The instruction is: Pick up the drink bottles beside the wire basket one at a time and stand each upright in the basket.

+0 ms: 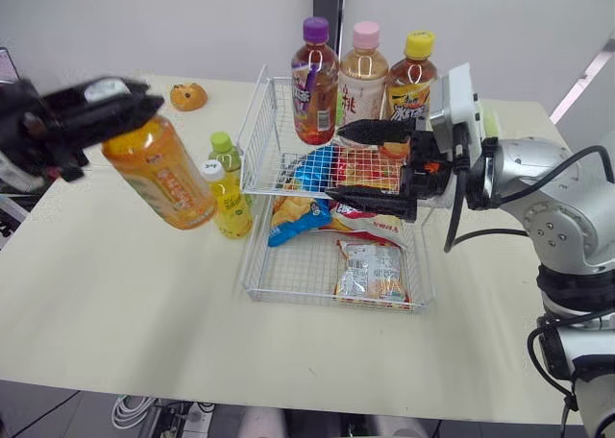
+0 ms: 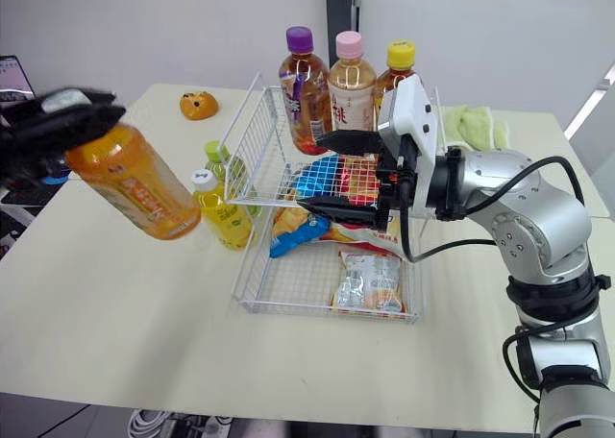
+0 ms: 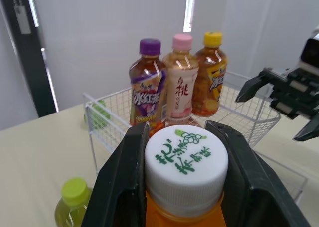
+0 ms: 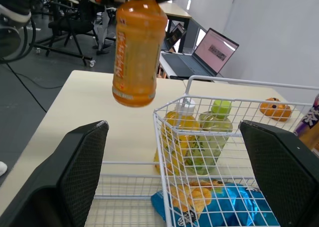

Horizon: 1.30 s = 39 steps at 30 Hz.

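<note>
The orange bottle hangs tilted in the air above the table, left of the wire basket, with the left gripper clenched on its white cap. Just beside the basket stand a small yellow bottle and a green bottle, while three more bottles stand upright along its back. The right gripper hovers over the basket, its fingers spread wide and holding nothing.
</note>
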Motion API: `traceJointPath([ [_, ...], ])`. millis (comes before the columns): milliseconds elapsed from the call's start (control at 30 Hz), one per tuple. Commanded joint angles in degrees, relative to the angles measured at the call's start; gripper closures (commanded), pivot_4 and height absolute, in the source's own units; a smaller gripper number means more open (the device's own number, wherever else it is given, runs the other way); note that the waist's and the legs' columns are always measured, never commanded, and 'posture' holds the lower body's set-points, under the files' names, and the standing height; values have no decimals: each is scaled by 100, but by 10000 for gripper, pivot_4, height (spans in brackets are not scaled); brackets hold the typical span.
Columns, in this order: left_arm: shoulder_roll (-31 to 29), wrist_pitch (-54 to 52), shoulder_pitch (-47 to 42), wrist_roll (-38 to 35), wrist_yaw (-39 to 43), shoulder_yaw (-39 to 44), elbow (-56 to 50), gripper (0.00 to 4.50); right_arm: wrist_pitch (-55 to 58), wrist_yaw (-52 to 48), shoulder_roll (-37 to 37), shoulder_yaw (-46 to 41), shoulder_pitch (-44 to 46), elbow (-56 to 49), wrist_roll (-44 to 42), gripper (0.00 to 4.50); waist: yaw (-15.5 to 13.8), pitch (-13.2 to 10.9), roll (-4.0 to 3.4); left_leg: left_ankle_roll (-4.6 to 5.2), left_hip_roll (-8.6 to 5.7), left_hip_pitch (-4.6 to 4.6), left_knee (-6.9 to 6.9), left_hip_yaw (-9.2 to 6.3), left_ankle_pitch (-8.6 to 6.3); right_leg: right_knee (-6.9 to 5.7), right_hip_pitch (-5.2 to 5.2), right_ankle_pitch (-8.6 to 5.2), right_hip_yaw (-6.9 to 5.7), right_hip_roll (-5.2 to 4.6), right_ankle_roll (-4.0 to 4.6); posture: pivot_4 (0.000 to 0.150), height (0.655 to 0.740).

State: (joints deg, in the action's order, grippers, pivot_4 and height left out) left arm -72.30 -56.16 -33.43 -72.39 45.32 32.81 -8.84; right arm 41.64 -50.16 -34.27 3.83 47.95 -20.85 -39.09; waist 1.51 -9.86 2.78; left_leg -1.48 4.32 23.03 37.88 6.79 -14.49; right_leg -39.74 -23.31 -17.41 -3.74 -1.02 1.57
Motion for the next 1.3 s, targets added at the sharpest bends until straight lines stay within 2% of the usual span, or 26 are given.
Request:
traceJointPath([
  [33, -359, -22, -1140, -48, 549, -567, 641, 31103, -183, 42, 28, -76, 65, -1, 137, 0, 1, -2, -4, 0, -1, -1, -1, 2, 0, 0, 0, 0, 2, 0, 0, 1500, 7400],
  [167, -149, -110, -2962, 471, 1312, -1778, 1369, 31103, -177, 222, 22, -118, 21, -34, 309, 0, -17, -7, -5, 0, -3, 2, 2, 3, 0, -2, -4, 0, 3, 2, -1, 1500, 7400],
  [267, 203, -25, -3908, 1051, 1940, -2469, 1877, 31103, -105, 398, 5, -233, -49, -119, 318, 0, -31, -7, -5, -1, -10, 5, 8, 4, 1, -11, -8, -2, 8, 2, -3, 1500, 7400],
  [400, 1065, 224, -4915, 1682, 2563, -3025, 2549, 31103, 104, 732, -121, -411, -178, -376, 314, 0, -60, -8, -7, -1, -11, 10, 12, 6, 2, -16, -17, -3, 12, 1, -4, 1500, 7400],
  [500, 1794, 722, -5343, 2243, 2963, -3334, 2969, 31103, 333, 1025, -256, -630, -360, -686, 270, 0, -109, -8, -7, -2, -10, 30, 19, 5, 2, -17, -33, -3, 13, 1, -4, 1500, 7400],
  [667, 2871, 1602, -5547, 2964, 3401, -3505, 3618, 31103, 878, 1627, -465, -1035, -690, -1360, 112, 0, -130, -10, -11, -4, -12, 71, 24, 8, 5, -23, -75, -2, 15, -2, -2, 1500, 7400],
  [900, 4210, 2870, -5269, 3779, 3740, -3681, 4182, 31103, 1811, 2428, -753, -1863, -1194, -2325, -456, 0, -113, -17, -23, -7, -11, 83, 23, 9, 7, -24, -90, -1, 17, -2, -1, 1500, 7400],
  [1067, 5000, 3545, -5297, 4164, 3662, -3635, 4746, 31103, 2416, 3010, -862, -2509, -1446, -2826, -1030, 0, -127, -16, -23, -6, -17, 83, 26, 6, 8, -26, -87, -1, 17, -2, -2, 1500, 7400],
  [1300, 5736, 4108, -5399, 4600, 3568, -3608, 5410, 31103, 2915, 3808, -1039, -3237, -1723, -3250, -1932, 0, -137, -16, -25, -5, -27, 85, 24, -5, 8, -25, -85, -1, 16, -4, -2, 1500, 7400],
])
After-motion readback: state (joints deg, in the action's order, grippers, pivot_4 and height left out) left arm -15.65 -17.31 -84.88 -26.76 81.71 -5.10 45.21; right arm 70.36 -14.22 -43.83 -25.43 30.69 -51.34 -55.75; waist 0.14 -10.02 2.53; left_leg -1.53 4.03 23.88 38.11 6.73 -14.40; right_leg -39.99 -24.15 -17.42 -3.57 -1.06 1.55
